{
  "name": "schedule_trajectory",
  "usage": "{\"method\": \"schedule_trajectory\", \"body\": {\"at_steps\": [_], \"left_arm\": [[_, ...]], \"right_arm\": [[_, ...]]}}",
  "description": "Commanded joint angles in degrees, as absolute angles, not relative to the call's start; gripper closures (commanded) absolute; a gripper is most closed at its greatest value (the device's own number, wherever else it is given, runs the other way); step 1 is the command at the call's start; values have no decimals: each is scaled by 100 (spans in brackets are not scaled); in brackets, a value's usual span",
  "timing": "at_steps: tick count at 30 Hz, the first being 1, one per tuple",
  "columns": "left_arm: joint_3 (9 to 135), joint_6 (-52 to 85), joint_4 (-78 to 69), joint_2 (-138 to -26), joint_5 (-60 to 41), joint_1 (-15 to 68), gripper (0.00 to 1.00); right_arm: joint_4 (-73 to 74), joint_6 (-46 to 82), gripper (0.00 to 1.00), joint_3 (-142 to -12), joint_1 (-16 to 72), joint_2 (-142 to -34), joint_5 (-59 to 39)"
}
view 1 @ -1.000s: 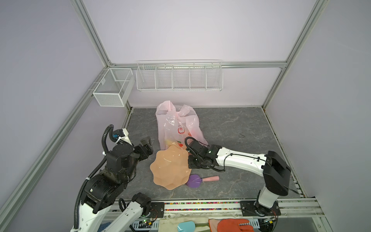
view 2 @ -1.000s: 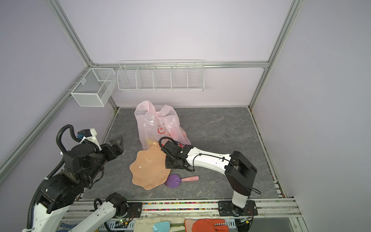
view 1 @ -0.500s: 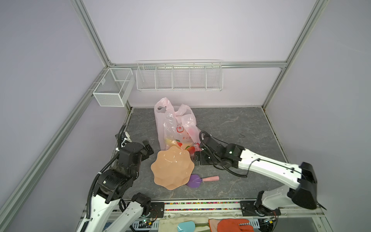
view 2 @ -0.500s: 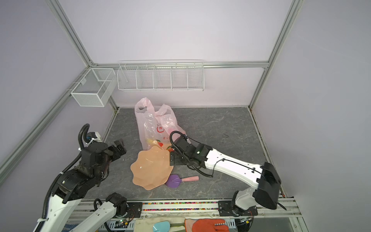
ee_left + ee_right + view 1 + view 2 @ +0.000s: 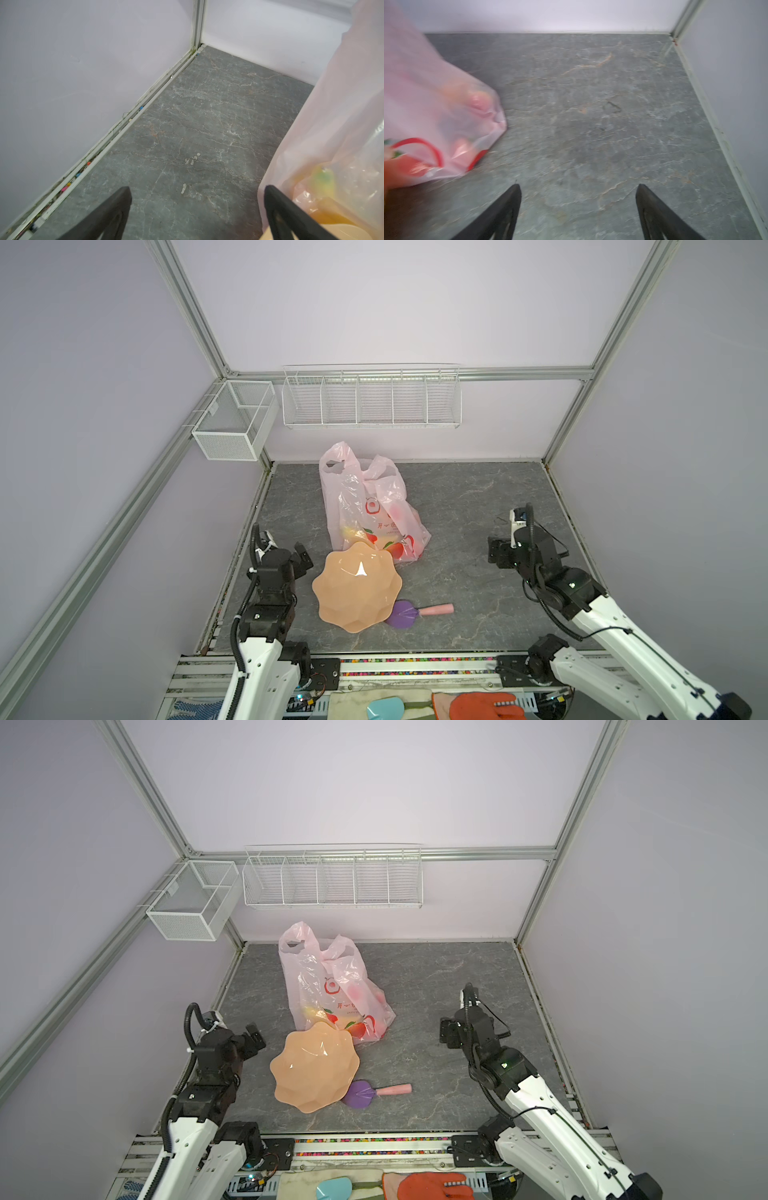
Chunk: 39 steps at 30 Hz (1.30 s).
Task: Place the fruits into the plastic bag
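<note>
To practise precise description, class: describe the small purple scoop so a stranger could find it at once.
On the grey marbled tabletop, near its front edge, sits a peach scalloped bowl. The scoop lies at the bowl's right side: the only purple thing, with a pink handle pointing right.

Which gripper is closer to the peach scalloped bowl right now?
Left. In a top view the left gripper hangs open right beside the bowl, at its left rim. The right gripper, also open, is far off on the bowl's right side.
</note>
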<state>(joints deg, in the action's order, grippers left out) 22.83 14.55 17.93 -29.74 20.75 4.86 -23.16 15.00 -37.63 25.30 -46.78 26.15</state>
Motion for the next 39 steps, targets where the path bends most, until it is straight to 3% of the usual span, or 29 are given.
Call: {"method": "schedule_trajectory", "body": {"at_steps": [1, 5, 9, 14, 16, 25, 29, 34, 39], "left_arm": [[1810, 541, -7, -2795, 1836, 457, 1], [1586, 331, -849, -3298, 1654, 457, 1], [758, 387, -2899, -4117, 1576, 458, 1], [465, 353, -4876, -5798, 1627, 457, 1], [455, 188, -5829, -6572, 1520, 448, 1], [798, -114, -7996, -9140, 800, 358, 1], [1087, -34, -6899, -8768, 624, 275, 1], [1512, -100, -6595, -8908, 456, 244, 1], [1843, -53, -5878, -8835, 440, 204, 1]], "right_arm": [[-121, 604, 11, -2957, 1750, -4916, 2284], [1302, 409, 11, -2513, 1211, -5661, 2104], [3218, 317, 11, -2041, 809, -6450, 1722], [3881, 6, 11, -2143, 703, -6959, 735], [4683, 219, 11, -1877, 673, -7043, 1020], [3808, -35, 11, -1983, 685, -6755, 658], [4413, -157, 11, -1366, 686, -6699, 1046], [5257, -624, 12, -1473, 667, -7530, 1335], [5669, -265, 11, -1898, 470, -8773, 1942]]}}
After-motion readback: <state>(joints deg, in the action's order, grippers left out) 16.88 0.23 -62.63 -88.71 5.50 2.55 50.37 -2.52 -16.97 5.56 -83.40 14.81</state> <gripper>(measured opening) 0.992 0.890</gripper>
